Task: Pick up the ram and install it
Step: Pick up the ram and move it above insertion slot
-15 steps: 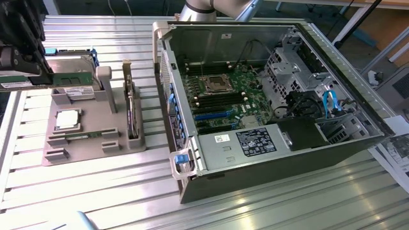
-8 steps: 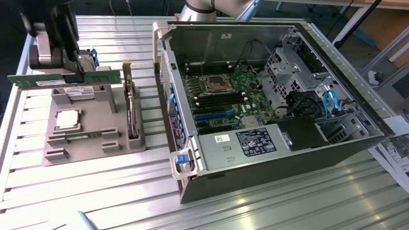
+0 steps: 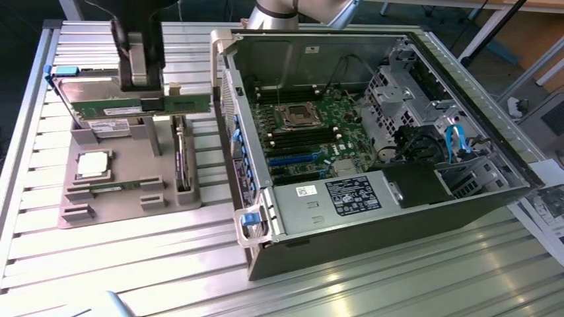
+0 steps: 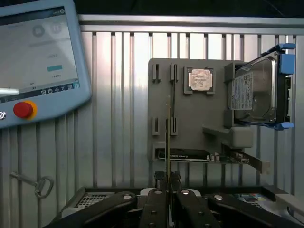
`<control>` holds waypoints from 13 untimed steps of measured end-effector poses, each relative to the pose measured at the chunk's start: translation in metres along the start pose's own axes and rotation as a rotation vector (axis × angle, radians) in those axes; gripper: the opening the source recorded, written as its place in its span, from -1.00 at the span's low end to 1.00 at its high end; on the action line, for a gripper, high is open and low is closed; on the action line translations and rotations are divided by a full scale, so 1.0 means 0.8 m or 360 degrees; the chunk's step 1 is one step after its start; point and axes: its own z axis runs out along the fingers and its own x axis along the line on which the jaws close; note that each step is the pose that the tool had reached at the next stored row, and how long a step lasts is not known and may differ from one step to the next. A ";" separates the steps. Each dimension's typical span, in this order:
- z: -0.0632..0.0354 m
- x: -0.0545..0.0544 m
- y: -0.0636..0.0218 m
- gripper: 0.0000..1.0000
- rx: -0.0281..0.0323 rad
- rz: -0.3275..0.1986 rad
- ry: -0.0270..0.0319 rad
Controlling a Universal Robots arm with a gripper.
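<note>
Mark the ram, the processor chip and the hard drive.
ram (image 3: pixel 105 105), exterior view, green face toward one end
processor chip (image 4: pixel 200 79), wrist view, middle of its silver lid
hard drive (image 4: pixel 256 95), wrist view, its metal cover

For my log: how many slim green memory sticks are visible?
2. One slim green ram stick is held in the gripper above the grey plastic tray; a second ram stick stands in that tray. Others may be hidden.
</note>
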 end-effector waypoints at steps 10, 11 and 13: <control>-0.002 0.000 -0.074 -0.73 -0.00002 0.0000 0.00001; -0.002 0.000 -0.080 -0.73 -0.00001 0.0000 0.00001; -0.002 0.000 -0.094 -0.73 0.00000 0.0000 0.00000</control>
